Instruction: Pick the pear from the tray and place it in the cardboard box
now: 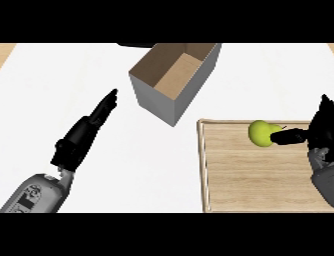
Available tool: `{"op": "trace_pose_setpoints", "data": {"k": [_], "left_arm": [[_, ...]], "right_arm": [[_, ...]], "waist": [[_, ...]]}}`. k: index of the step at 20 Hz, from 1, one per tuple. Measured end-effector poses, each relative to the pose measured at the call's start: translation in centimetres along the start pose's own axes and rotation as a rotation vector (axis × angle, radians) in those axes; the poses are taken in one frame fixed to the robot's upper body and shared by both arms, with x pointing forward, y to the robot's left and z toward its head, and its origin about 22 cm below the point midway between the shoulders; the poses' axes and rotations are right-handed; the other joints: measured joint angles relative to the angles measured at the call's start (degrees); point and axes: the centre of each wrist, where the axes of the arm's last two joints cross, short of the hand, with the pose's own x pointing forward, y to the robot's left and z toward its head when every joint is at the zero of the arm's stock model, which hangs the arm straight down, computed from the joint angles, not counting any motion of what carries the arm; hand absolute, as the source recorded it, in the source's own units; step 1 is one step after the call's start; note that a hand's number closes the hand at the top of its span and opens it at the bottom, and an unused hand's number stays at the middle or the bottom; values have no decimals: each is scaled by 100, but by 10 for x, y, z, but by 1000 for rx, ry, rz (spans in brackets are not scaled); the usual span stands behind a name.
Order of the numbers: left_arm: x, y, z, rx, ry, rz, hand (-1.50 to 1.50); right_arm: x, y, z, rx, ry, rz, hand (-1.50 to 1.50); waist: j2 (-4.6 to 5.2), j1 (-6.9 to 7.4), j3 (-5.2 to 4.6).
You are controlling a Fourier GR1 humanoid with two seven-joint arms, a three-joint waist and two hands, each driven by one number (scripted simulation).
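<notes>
The pear (259,133) is yellow-green. The tray (233,170), near right, is pale wood with a light rim. The box (176,80) is grey outside and cardboard brown inside. The counter (148,165) is white. Both hands, left (87,131) and right (326,131), are black on grey forearms.

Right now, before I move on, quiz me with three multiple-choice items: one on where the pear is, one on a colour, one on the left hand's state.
1. Where is the pear?
A. in the box
B. over the tray, at the right hand
C. on the bare counter

2. What colour is the pear?
A. red
B. yellow-green
C. brown

3. How is the left hand?
A. open, holding nothing
B. curled round the pear
C. inside the box

Answers:
1 B: it sits above the tray, against the right hand.
2 B: yellow-green skin.
3 A: straight fingers, left of the box.
</notes>
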Motion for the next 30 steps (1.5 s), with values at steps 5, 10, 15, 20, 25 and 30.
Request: {"op": "trace_pose_setpoints", "data": {"k": [5,10,15,20,25,30], "left_arm": [[0,5,0,8,8,2,0],[2,2,-2,12,5,2,0],[3,1,-2,13,4,8,0],[4,3,-1,13,0,8,0],[1,8,2,16,-2,6,0],[-4,4,3,8,1,13,0]], "right_arm": [[12,8,0,-8,10,5,-150],[25,18,5,-33,0,16,-150],[31,23,11,-27,15,23,-150],[33,35,19,4,40,38,-150],[33,43,27,26,64,44,-150],[32,50,31,41,90,56,-150]], "waist": [[-18,-49,9],[-24,-75,12],[-35,-98,18],[-21,-85,29],[-6,-83,41],[7,-61,47]]}}
